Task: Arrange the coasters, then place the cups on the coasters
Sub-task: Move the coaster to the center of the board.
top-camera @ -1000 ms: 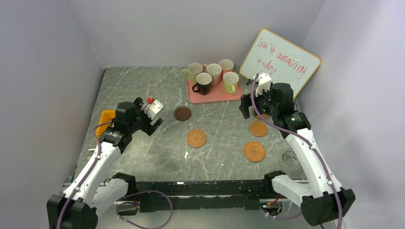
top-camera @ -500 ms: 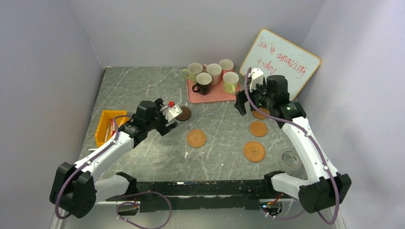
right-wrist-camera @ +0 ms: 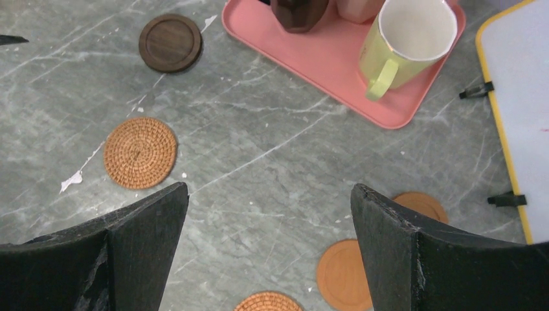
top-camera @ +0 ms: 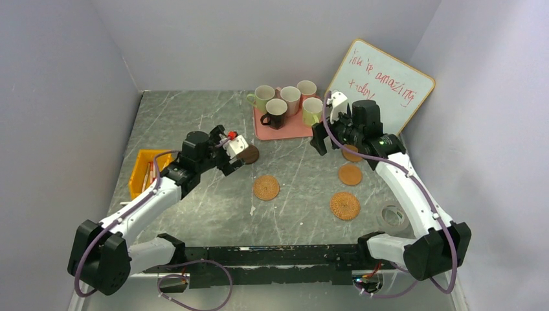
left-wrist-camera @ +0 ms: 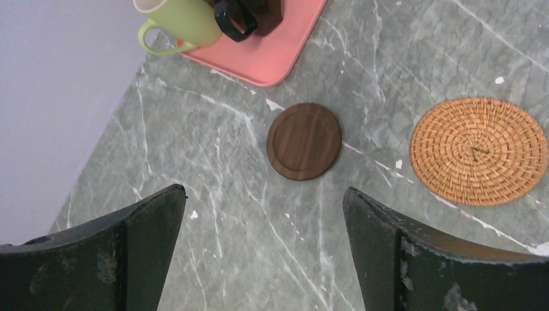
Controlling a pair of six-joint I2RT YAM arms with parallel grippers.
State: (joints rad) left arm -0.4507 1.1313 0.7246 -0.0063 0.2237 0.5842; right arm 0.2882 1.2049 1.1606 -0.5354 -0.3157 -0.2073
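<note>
Change in the last second: both arms have moved in, nothing gripped yet.

- Left arm has swung away from the orange bin (top-camera: 138, 170) at the worktop's (top-camera: 194, 123) left edge. The left pincer (left-wrist-camera: 264, 194) now hangs just short of the dark brown coaster (left-wrist-camera: 303, 140), jaws wide and empty. In the wrist view the coaster sits ahead of the gap and slightly right of centre, flat on the worktop, near the pink tray's (left-wrist-camera: 272, 61) corner.
- Right arm has crept up and left toward the tray. The right pincer (right-wrist-camera: 268, 190) is also wide and empty, over bare worktop between the tray and the orange coasters. The pale green mug (right-wrist-camera: 408, 39) stands at the tray's near right corner, just ahead of it.
- Coasters haven't moved. One woven coaster (top-camera: 266, 187) is mid-worktop and another (top-camera: 344, 205) sits nearer the bases. A smoother orange one (top-camera: 350, 174) lies between them and the right arm. A fourth is mostly hidden under the right arm.
- All five mugs (top-camera: 289, 98) are on the tray, none on a coaster.

Read: we're at the start of the arranging step. Left looks committed to the dark coaster, but it needs a little more reach and a descent before closing. Right's target is ambiguous, either the green mug or a nearby orange coaster. Thin flat discs on stone are likely to slip on pickup.
</note>
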